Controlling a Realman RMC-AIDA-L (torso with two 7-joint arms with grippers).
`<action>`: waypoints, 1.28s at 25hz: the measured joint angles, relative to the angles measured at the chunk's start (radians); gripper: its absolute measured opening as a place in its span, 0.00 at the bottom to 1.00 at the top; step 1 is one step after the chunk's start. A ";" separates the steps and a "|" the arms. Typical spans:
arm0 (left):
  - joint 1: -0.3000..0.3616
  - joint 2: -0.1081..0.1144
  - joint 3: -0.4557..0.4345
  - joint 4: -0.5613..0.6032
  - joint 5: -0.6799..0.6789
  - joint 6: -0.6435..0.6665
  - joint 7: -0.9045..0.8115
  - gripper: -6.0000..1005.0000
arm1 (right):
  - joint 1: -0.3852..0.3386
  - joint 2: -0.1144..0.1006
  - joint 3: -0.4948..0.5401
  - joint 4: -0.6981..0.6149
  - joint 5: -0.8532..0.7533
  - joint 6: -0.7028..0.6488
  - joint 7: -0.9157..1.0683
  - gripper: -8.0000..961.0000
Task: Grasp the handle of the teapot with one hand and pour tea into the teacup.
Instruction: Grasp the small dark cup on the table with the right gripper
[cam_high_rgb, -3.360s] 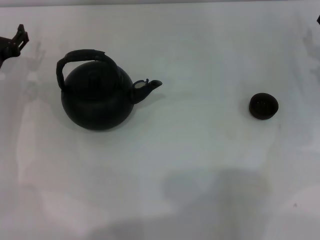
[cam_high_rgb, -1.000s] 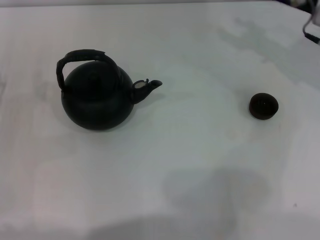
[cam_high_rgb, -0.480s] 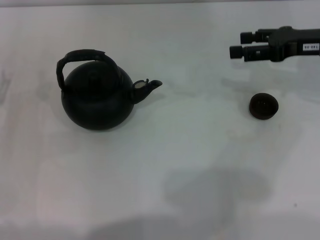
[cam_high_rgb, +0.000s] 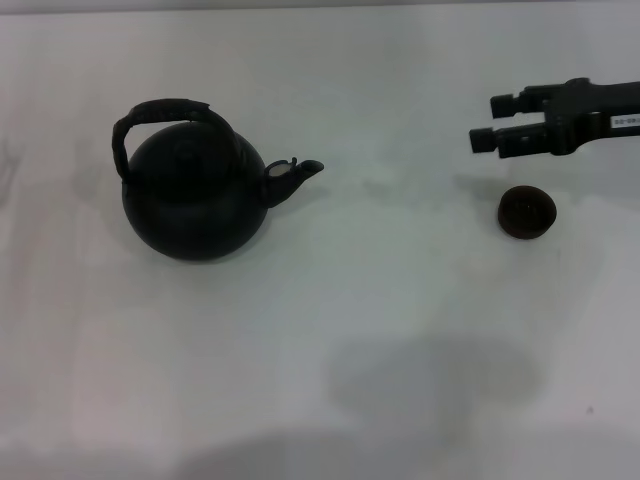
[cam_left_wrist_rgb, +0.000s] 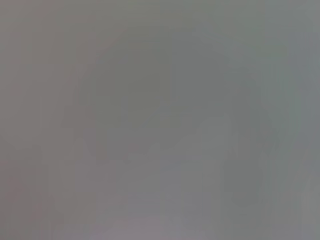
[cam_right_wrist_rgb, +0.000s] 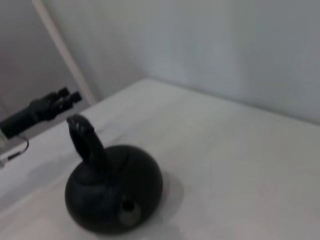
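On the table's (cam_high_rgb: 400, 330) left the teapot (cam_high_rgb: 195, 195) sits upright, spout toward the teacup (cam_high_rgb: 527, 212) well apart; my R gripper (cam_high_rgb: 483, 122), jaws parted & empty, hovers beyond the cup, so I'd come level w/ the handle (cam_high_rgb: 160, 112), straddle the hoop, then clamp; L gripper (cam_right_wrist_rgb: 70, 95) idles off-table, jaw state unclear

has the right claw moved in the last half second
Yes. The right claw has shifted right and down in the head view, closer to the teacup, which stayed put.
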 joint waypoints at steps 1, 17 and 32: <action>0.000 0.000 0.000 0.001 0.000 -0.001 0.000 0.87 | 0.016 -0.001 0.000 -0.011 -0.043 0.014 0.030 0.85; 0.001 0.000 -0.006 0.008 -0.003 -0.005 0.000 0.87 | 0.175 0.067 0.304 -0.536 -1.038 -0.064 0.608 0.85; -0.003 -0.001 -0.006 0.006 -0.052 -0.001 0.000 0.87 | 0.176 0.328 0.464 -0.805 -1.749 -0.302 0.754 0.85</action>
